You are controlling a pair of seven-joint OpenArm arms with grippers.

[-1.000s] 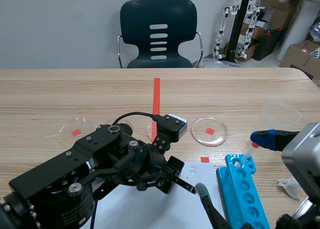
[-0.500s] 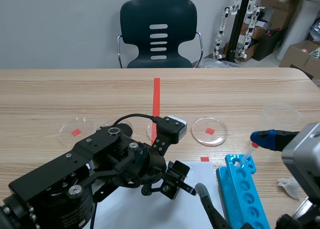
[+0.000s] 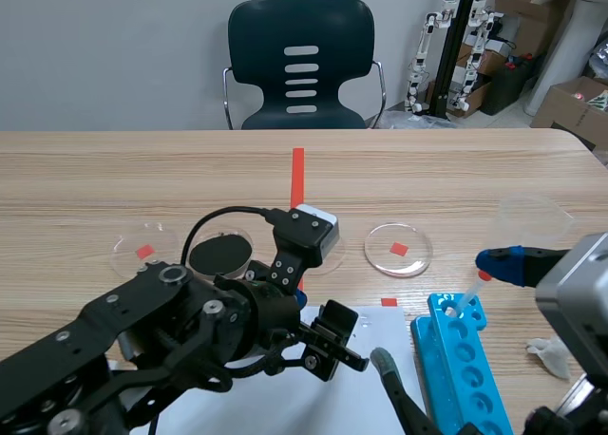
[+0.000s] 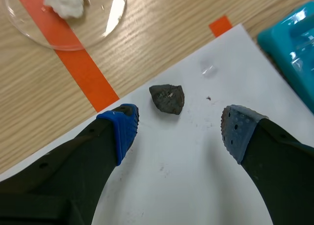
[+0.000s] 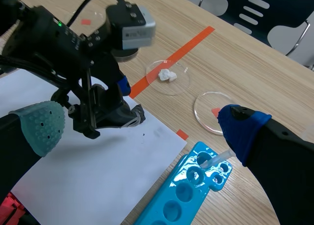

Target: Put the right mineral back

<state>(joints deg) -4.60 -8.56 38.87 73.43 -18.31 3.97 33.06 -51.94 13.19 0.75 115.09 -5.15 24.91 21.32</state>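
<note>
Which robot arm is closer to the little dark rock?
Left. The rock lies just ahead of the left gripper and its open jaws; the right gripper is apart, by the blue rack.

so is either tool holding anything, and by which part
Nothing is held. The left tool is open, not touching the small dark grey rock; the right tool is open too.

A light wooden table (image 3: pixel 142 183) runs back to a plain grey wall (image 3: pixel 114 55), with a dark green chair (image 3: pixel 301 65) standing behind the middle of its far edge. Beyond the far right corner stand a black pole (image 3: pixel 456 46) and cardboard boxes (image 3: pixel 570 103) on the floor.
</note>
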